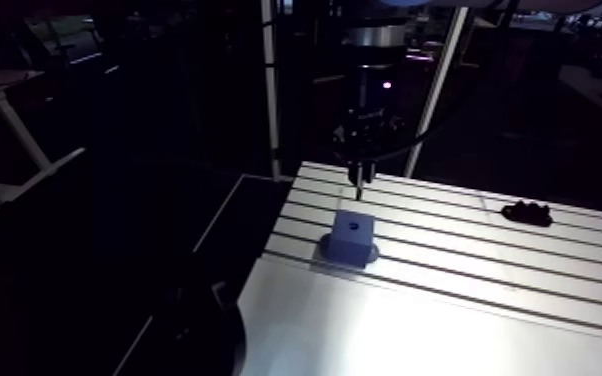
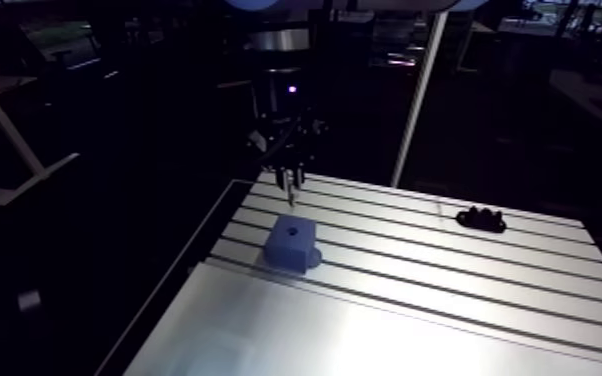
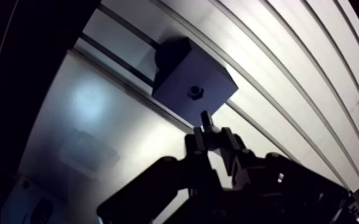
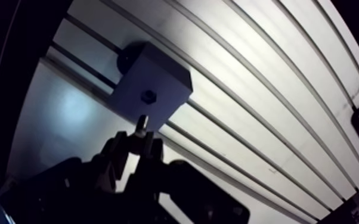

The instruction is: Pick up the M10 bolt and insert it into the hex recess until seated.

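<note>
**A:** How do the jaws stand?

**B:** They are drawn in close and clamped on the slim dark metal M10 bolt (image 3: 204,119). The black two-finger Robotiq gripper (image 3: 213,137) points down at the table, and the bolt's stem sticks out past the fingertips.

**A:** Where is the bolt relative to its seat?

**B:** It hangs tip-down in the air over the blue square block (image 1: 353,236), apart from the block's top face. The small dark hex recess (image 3: 194,91) shows as a hole in the middle of that face. In the wrist view the bolt's tip lies at the block's near edge, with the recess a little ahead of it.

**A:** What carries the block?

**B:** It stands upright on a round blue foot on the slotted aluminium table (image 1: 465,235).

**A:** What edges are nearby?

**B:** The table's side edge runs near the block, with only darkness past it. On the camera's side in the arm view, a smooth pale metal sheet (image 1: 385,320) covers the table. Its straight edge lies just beside the block's foot.

**A:** And open room?

**B:** Bare grooved metal stretches behind the block and away from that side edge. The only other thing there is a small black lumpy part (image 1: 527,211), well apart from the block and towards the table's far edge.
</note>
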